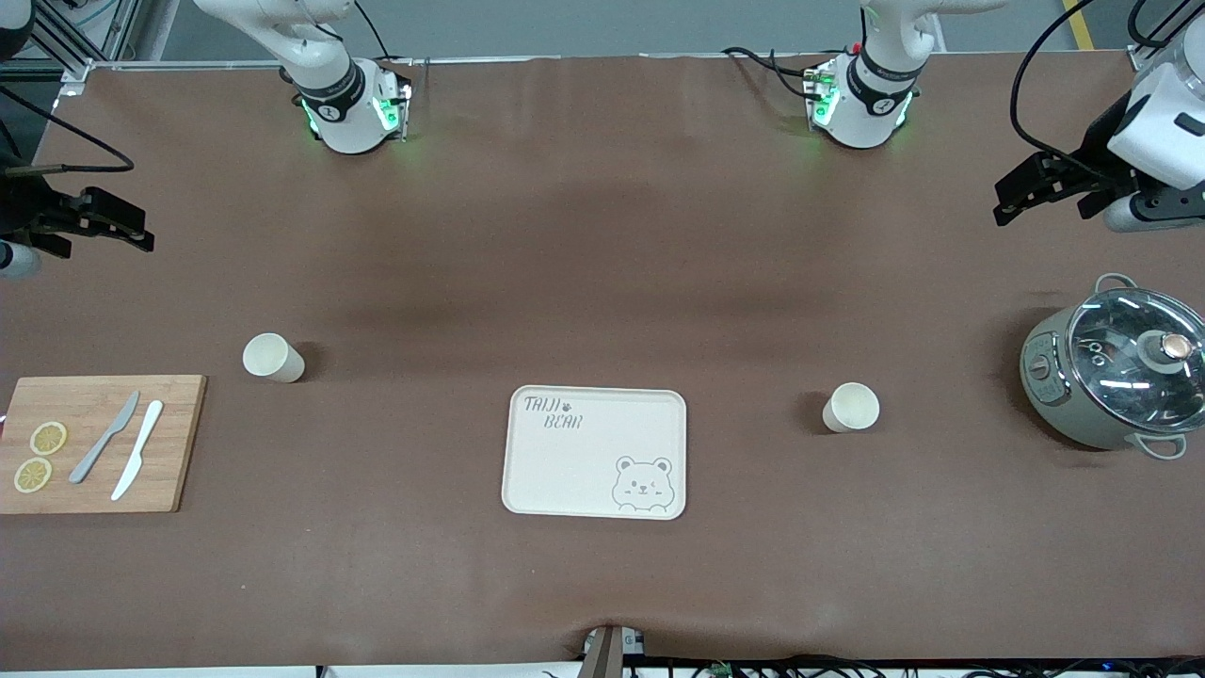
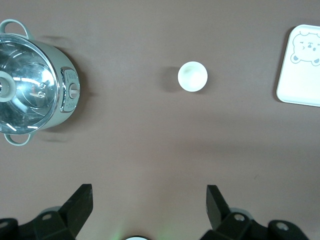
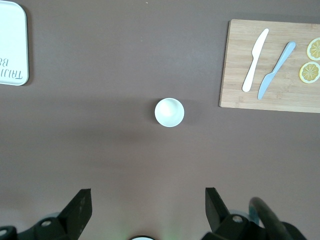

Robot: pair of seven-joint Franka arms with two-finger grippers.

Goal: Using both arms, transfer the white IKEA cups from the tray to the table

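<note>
Two white IKEA cups stand upright on the brown table. One cup (image 1: 273,358) (image 3: 169,112) is toward the right arm's end, between the cutting board and the tray. The other cup (image 1: 851,408) (image 2: 192,76) is toward the left arm's end, between the tray and the pot. My right gripper (image 1: 132,226) (image 3: 147,195) hangs open and empty over bare table at its end, apart from its cup. My left gripper (image 1: 1012,198) (image 2: 148,192) hangs open and empty over bare table above the pot's end, apart from its cup.
A cream bear tray (image 1: 595,452) (image 2: 302,65) (image 3: 11,42) lies mid-table. A wooden cutting board (image 1: 94,443) (image 3: 272,65) with two knives and lemon slices lies at the right arm's end. A grey-green pot (image 1: 1116,377) (image 2: 30,82) with a glass lid stands at the left arm's end.
</note>
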